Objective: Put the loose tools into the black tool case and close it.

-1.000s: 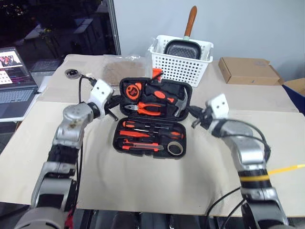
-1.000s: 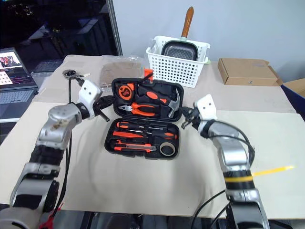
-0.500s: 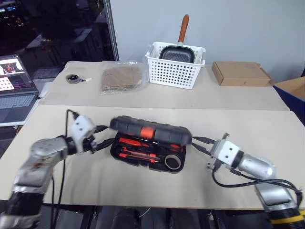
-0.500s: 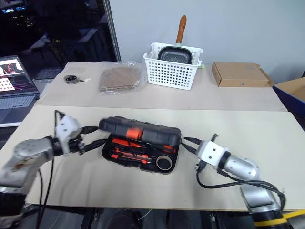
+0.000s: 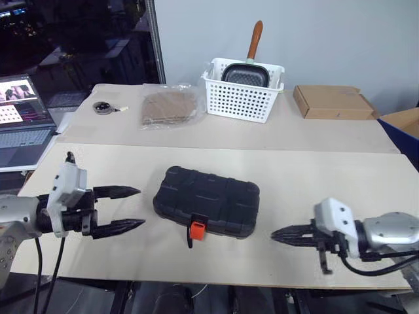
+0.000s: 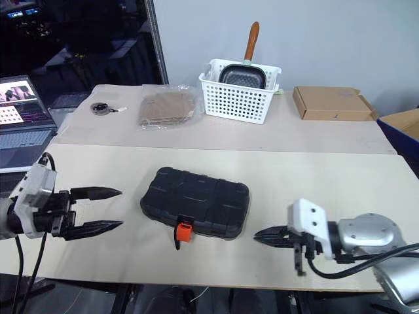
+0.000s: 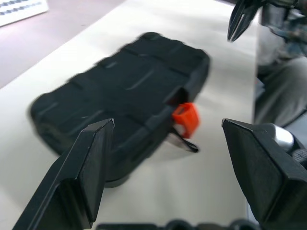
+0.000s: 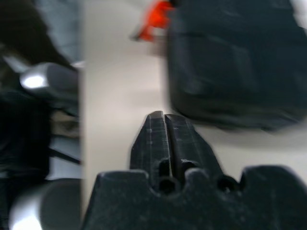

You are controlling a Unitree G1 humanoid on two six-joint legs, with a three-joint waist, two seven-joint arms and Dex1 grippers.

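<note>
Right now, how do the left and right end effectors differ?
The left end effector has its fingers spread wide open; the right end effector has its fingers pressed shut. Left sits left of the black tool case, right sits on its right. Both are empty and point toward the case.

I count one black tool case (image 5: 207,201) with one orange latch (image 5: 197,229), one white basket (image 5: 242,89) holding one pan (image 5: 246,70), one flat cardboard box (image 5: 333,102), one bagged brown pad (image 5: 169,108), one dark round disc (image 5: 103,106), one laptop (image 5: 23,114), two claws (image 5: 120,209) (image 5: 286,234).
</note>
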